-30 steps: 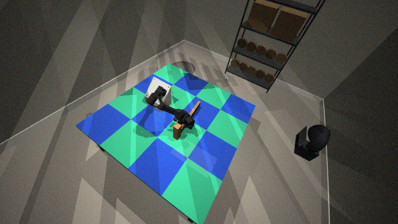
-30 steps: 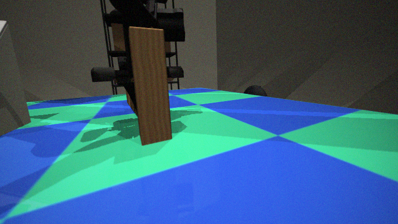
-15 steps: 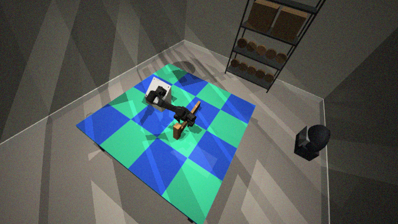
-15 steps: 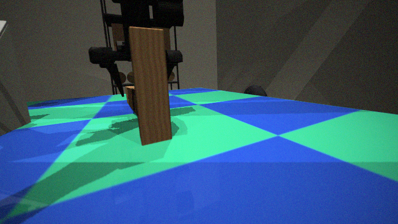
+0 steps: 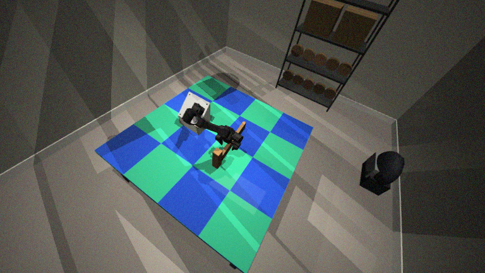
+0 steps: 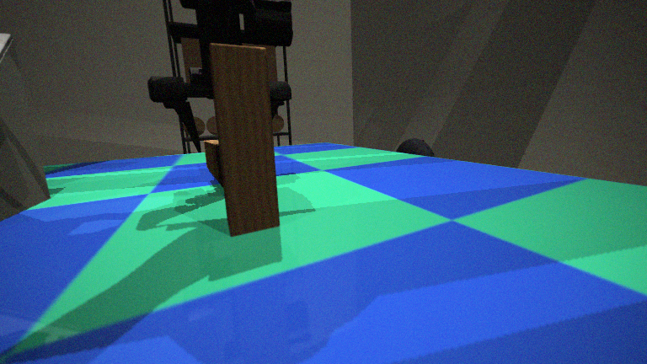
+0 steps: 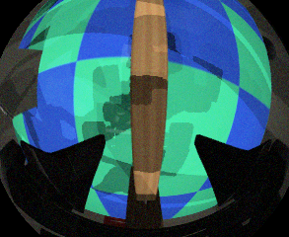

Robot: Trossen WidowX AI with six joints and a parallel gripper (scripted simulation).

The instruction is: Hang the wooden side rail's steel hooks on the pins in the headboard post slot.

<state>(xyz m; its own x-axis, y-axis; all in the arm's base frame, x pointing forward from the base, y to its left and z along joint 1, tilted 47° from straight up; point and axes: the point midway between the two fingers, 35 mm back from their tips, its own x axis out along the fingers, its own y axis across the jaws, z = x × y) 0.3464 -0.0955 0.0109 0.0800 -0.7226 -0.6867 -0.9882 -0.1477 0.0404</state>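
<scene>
A: Start close in. Seen from the wrist, the gripper (image 7: pixel 150 152) has its jaws spread wide and holds nothing; the two dark fingers stand on either side of the wooden side rail (image 7: pixel 148 93) with checkered table (image 7: pixel 203 93) showing in the gaps.

B: So the rail is free. Where does it sit?

A: It runs away from the camera between the fingers. From the top view it lies slanted across the table, its near end at the headboard post (image 5: pixel 216 158) and its far end (image 5: pixel 242 124) further out to the right, apparently down on the surface.

B: And the hooks on the pins?

A: I cannot tell. In the exterior view the post (image 6: pixel 243 136) stands upright with the rail end (image 6: pixel 212 157) poking out on its left side, but the slot, hooks and pins are hidden.

B: What worries you, then?

A: Mainly the retreat. The fingers bracket the rail, so I judge that a sideways or slanted pull could catch it and lift or drag the hooks off the pins. A straight rise looks safest.

B: Anything further back?

A: The shelf rack (image 5: pixel 379 28) stands well apart, no risk.
</scene>
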